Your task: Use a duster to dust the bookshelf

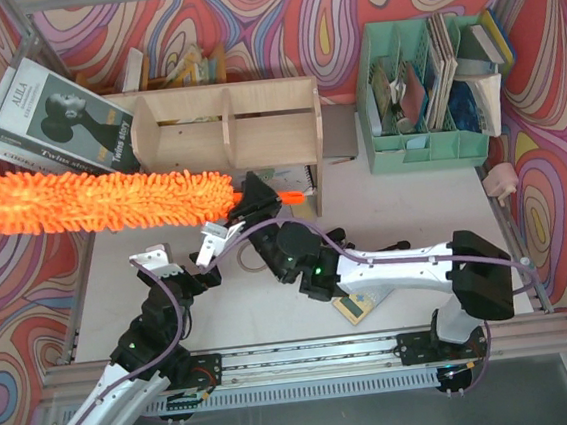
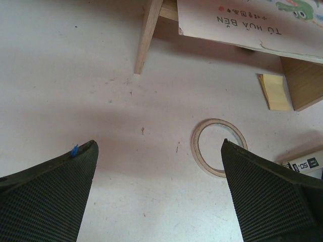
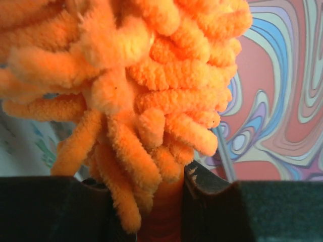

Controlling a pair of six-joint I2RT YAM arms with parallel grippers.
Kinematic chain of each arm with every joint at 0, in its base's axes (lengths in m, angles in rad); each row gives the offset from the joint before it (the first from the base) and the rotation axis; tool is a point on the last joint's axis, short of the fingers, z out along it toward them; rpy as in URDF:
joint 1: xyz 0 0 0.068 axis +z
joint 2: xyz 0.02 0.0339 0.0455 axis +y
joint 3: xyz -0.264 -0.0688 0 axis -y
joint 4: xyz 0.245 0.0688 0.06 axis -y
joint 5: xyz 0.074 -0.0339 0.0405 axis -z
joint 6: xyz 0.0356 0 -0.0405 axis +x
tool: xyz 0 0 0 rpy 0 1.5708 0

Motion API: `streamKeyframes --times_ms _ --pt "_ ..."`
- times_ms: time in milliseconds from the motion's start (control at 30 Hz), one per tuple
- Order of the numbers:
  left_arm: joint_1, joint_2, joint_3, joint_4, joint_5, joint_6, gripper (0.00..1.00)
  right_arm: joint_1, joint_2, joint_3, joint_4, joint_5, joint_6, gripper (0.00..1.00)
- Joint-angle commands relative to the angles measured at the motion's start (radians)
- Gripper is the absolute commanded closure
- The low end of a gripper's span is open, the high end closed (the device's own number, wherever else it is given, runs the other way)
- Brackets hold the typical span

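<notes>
**Left.** My left claw (image 1: 182,254) is hanging released, jaws spread wide, low over the table (image 1: 108,270). Nothing is sitting between its pads (image 2: 50,196). Just ahead of it a ring of tape (image 2: 219,147) is lying flat. Beyond that, a yellow pad of notes (image 2: 275,92) is resting by the foot of the bookshelf (image 1: 225,128). I judge this claw is idling, parked wide and low so that it is not fouling the sweep.

**Middle.** My right claw (image 1: 257,197) is clenching the duster (image 1: 101,198) at the neck, where the shaggy head is meeting the thin stick. In the wrist view the orange strands are spilling over my fingertips (image 3: 217,206), and the stick is running down between the jaws. A short stub of handle is poking out to the right of this claw. Gripping at the neck rather than at the stick's end is, I judge, giving me firmer command of a long, floppy head.

**Duster against claw.** The whole head is reaching out leftward from my right claw, roughly level. It is passing beyond my left claw and running past the left end of the bookshelf. The bookshelf is standing just beyond my right claw, on its far side. The head is lying along the shelf's near edge, but I cannot tell whether the strands are touching the wood.

**Right.** A green file rack (image 1: 423,99) is standing well off to the right of my right claw, taking no part.
</notes>
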State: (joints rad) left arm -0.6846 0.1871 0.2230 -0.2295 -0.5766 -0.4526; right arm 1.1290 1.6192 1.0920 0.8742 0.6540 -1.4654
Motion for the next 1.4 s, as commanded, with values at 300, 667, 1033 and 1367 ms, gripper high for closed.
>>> streamKeyframes --times_ms 300,667,1033,1367 --pt "0.003 -0.045 -0.004 -0.021 -0.058 -0.015 0.02 0.150 0.053 0.405 -0.639 0.239 1.116 1.00" --pt "0.003 -0.171 -0.012 -0.154 -0.286 -0.102 0.02 0.226 0.212 0.796 -1.345 0.163 1.807 1.00" --pt "0.003 -0.182 -0.014 -0.154 -0.284 -0.098 0.02 0.285 0.295 0.932 -1.461 0.046 1.956 1.00" --pt "0.003 -0.182 -0.010 -0.165 -0.286 -0.104 0.02 0.313 0.346 0.929 -1.516 0.005 2.008 1.00"
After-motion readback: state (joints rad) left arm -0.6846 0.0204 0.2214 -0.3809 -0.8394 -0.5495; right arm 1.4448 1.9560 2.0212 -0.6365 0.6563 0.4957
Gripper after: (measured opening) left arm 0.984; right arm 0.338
